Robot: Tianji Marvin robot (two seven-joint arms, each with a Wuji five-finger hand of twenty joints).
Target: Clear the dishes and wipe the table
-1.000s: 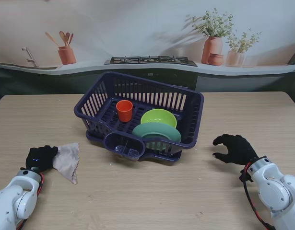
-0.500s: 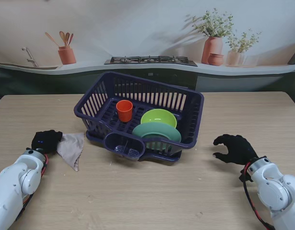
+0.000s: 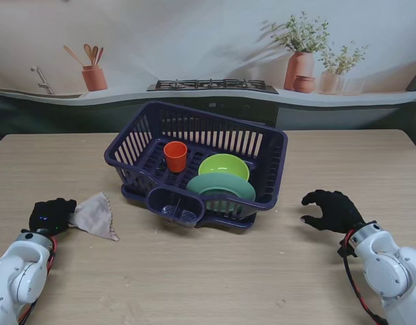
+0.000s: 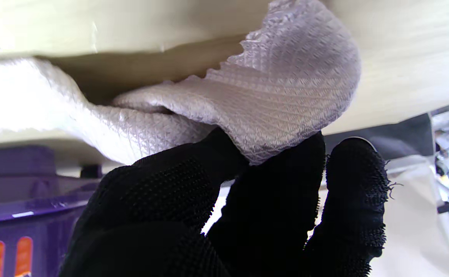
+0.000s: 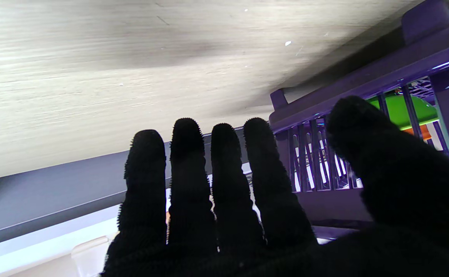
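The left hand (image 3: 51,215) sits near the left edge of the table (image 3: 214,284), on the side nearer to me, with its black-gloved fingers (image 4: 270,207) pinching one corner of the cloth (image 3: 94,215). In the left wrist view the cloth (image 4: 286,96) is a pale, waffle-textured fabric, bunched where the thumb and fingers close on it, and it runs from there onto the wood. In the stand's view the rest of the cloth lies flat on the table as a rough triangle just to the right of the left hand, between the hand and the dish rack (image 3: 197,162), and apart from the rack. The dark purple dish rack stands about the middle of the table, toward the far edge. Inside it are an orange cup (image 3: 175,156) upright on the left, a lime green bowl (image 3: 223,166) to the right of the cup, and a teal plate (image 3: 221,187) leaning just in front of the bowl. The right hand (image 3: 333,210) is near the right edge of the table, well apart from the rack, holding nothing. The right wrist view shows its four fingers (image 5: 188,184) side by side and nearly straight, with the thumb held away from them, and the rack's slatted wall (image 5: 363,127) beyond.
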